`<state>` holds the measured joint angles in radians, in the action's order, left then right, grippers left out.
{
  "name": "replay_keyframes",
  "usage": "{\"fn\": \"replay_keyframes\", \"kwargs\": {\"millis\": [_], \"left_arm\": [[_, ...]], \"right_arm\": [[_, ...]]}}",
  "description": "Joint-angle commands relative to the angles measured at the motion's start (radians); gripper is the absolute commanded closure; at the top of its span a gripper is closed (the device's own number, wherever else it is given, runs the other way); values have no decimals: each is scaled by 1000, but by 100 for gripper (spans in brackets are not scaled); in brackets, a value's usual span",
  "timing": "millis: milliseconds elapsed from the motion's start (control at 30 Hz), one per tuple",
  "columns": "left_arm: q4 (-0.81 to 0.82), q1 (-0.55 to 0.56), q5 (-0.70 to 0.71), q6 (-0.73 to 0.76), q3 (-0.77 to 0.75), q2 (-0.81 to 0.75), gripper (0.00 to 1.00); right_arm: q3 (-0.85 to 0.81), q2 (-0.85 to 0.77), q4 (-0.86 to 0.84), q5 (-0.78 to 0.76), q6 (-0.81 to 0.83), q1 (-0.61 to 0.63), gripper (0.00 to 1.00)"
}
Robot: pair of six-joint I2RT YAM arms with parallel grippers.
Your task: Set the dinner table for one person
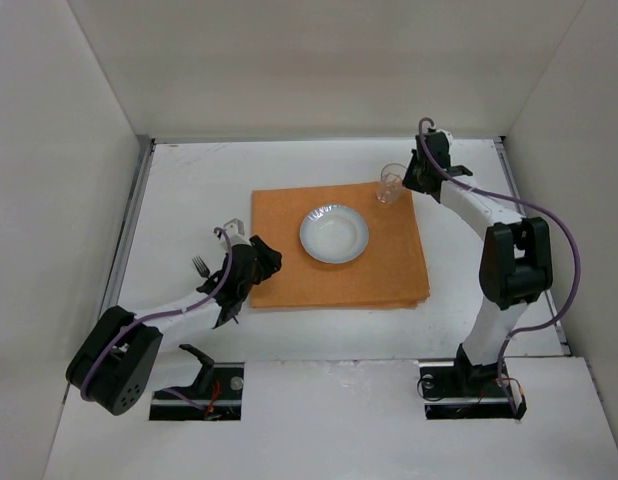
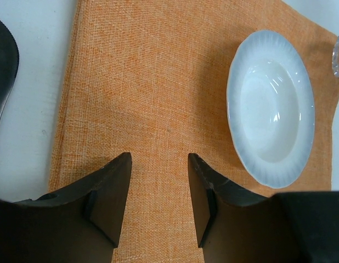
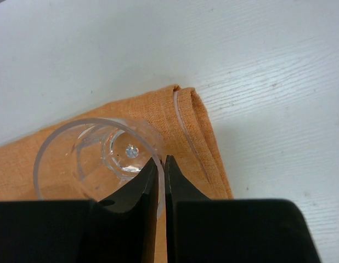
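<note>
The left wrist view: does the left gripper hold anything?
No, the left gripper is open and empty, with only the orange placemat below it.

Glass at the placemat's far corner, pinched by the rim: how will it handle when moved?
The glass is clear and thin-walled: likely stiff, slippery, breakable. The right tool pinches just one side of its rim, so it may pivot or slip. Set down over the folded corner of the placemat, it could tip.
</note>
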<state>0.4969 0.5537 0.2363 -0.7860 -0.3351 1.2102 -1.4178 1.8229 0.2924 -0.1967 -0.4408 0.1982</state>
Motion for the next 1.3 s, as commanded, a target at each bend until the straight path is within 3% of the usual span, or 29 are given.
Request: {"fn": "replay_keyframes", "kwargs": {"millis": [0,400,600,800,1000,1200,1267], "left_arm": [[32,-15,-2,2,-15,-5,57],[32,-36,-20,-2,-10,-8,57],[32,-39,-18,1,-8,-11,57],[23,-36,-3,7,-13,-15,57],[-52,-42,60,42,-28,-67,57],[-321,-22,185,96,-114,-181,54],[-439,-4,247,116,-139,-210,52]], "right_arm": [[-56,38,24,-46,34,5,91],[-174,173,93,-110,79,30,87],[-144,150,65,-124,74,39,64],[-84,46,24,-125,67,54,44],[-21,-112,-5,-121,48,77,31],[159,-330,-90,-132,28,115,28],[267,-420,-152,-132,-18,125,32]]}}
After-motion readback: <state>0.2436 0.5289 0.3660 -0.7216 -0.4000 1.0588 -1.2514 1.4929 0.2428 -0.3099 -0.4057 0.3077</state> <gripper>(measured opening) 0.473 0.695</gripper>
